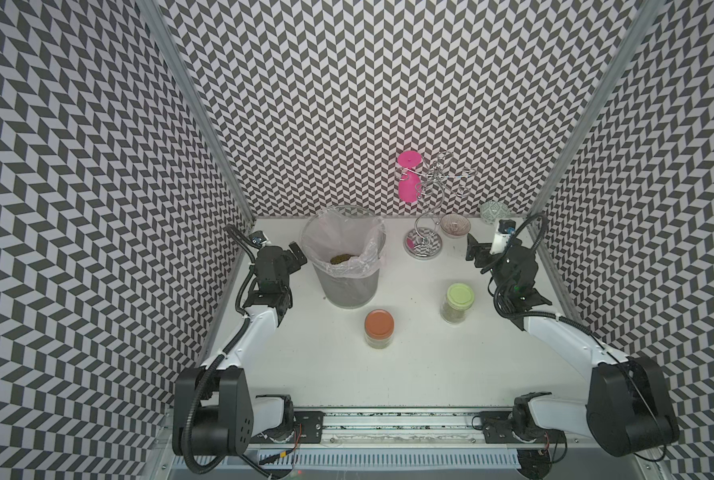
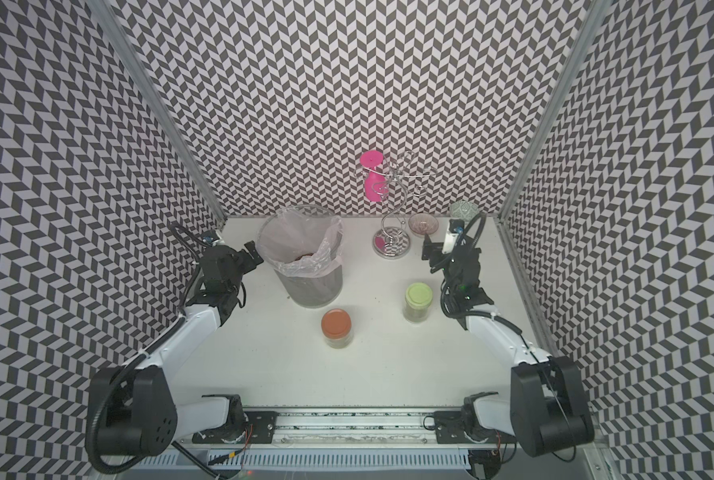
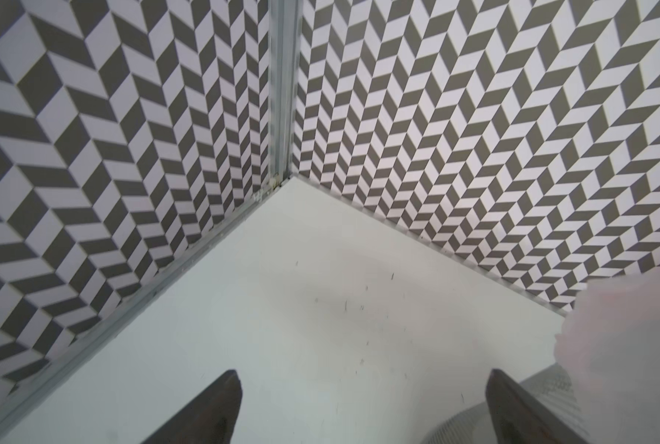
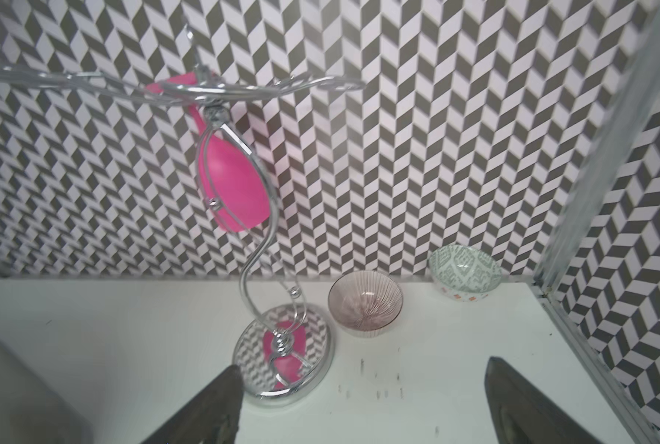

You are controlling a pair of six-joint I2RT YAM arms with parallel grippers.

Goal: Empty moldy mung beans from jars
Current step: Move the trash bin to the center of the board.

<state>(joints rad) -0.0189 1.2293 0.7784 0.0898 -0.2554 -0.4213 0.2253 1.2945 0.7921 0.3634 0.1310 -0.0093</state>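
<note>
You are viewing two capped clear jars standing upright mid-table: the orange-lidded jar [image 1: 379,328] and the green-lidded jar [image 1: 458,302]. From above, their fill is proving hard to make out. Olive-brown mung beans [image 1: 344,258] are lying heaped inside the lined bin [image 1: 347,291]. The left gripper [image 3: 363,378] and right gripper [image 4: 363,373] are gaping wide, holding nothing.

**Left arm** [image 1: 255,328] and **right arm** [image 1: 563,336]: each is showing a white forearm shell between black joint housings, the largest being a rounded black shoulder block [image 1: 218,411]. A black corrugated cable [image 1: 187,428] is looping beside the left shoulder, and thinner black cables are trailing along the right wrist, where a green indicator light [image 1: 516,286] is glowing. A white wrist camera [image 1: 497,241] is carrying a blue fitting. The left gripper [image 3: 364,372] and right gripper [image 4: 363,363] are presenting dark, tapered fingers [image 3: 221,403].
</note>
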